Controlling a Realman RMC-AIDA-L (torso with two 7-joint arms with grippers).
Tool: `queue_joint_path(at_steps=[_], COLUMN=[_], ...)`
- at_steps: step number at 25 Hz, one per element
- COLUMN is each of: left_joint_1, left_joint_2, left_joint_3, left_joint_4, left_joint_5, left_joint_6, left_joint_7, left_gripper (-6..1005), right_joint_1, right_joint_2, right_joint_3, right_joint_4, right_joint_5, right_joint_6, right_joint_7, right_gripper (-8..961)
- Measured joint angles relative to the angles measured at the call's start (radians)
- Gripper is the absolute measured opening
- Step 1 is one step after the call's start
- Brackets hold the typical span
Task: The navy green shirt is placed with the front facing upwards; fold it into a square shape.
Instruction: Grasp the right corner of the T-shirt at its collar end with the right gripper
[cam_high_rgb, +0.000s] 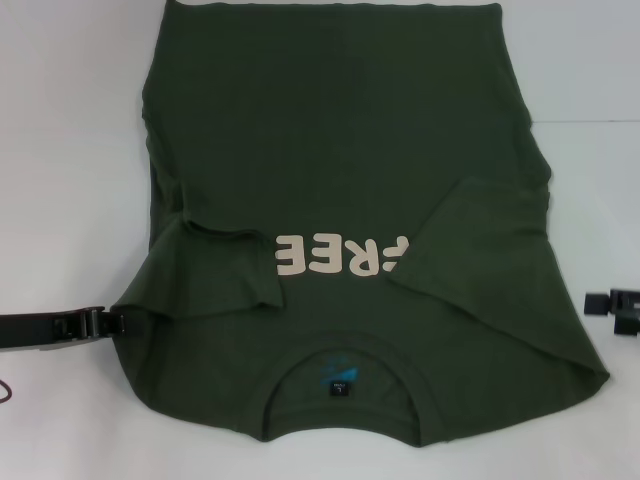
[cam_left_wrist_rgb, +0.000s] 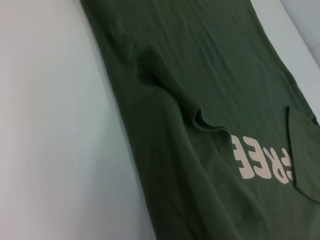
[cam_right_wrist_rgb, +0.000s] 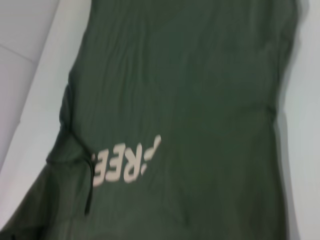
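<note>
The navy green shirt (cam_high_rgb: 330, 150) lies flat on the white table, front up, collar toward me. Both sleeves are folded inward over the chest and partly cover the cream letters (cam_high_rgb: 335, 257). A small blue label (cam_high_rgb: 338, 380) shows inside the collar. My left gripper (cam_high_rgb: 112, 322) is low at the shirt's left shoulder edge, touching or almost touching the cloth. My right gripper (cam_high_rgb: 605, 303) is at the right, a little apart from the shirt's right edge. The shirt also shows in the left wrist view (cam_left_wrist_rgb: 200, 75) and the right wrist view (cam_right_wrist_rgb: 200, 75), with no gripper seen in either.
The white table (cam_high_rgb: 60, 150) shows bare on both sides of the shirt. The shirt's hem reaches the far top of the head view. A thin red cable (cam_high_rgb: 8, 390) lies at the left near my left arm.
</note>
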Motion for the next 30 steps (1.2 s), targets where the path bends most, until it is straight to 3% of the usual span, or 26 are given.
queue_joint_path(at_steps=[17, 30], left_joint_1=[-0.003, -0.004], left_joint_2=[-0.001, -0.003], left_joint_3=[0.002, 0.006], left_joint_4=[-0.004, -0.015], left_joint_5=[-0.010, -0.010], left_joint_6=[0.000, -0.010], left_joint_7=[0.005, 0.009], left_gripper=[28, 29], right_joint_1=[-0.012, -0.008], right_joint_2=[0.020, 0.021], right_joint_3=[-0.008, -0.006], right_joint_4=[0.014, 0.023], right_joint_5=[-0.079, -0.100], right_joint_6=[-0.036, -0.045], right_joint_7=[0.002, 0.013], right_gripper=[938, 938])
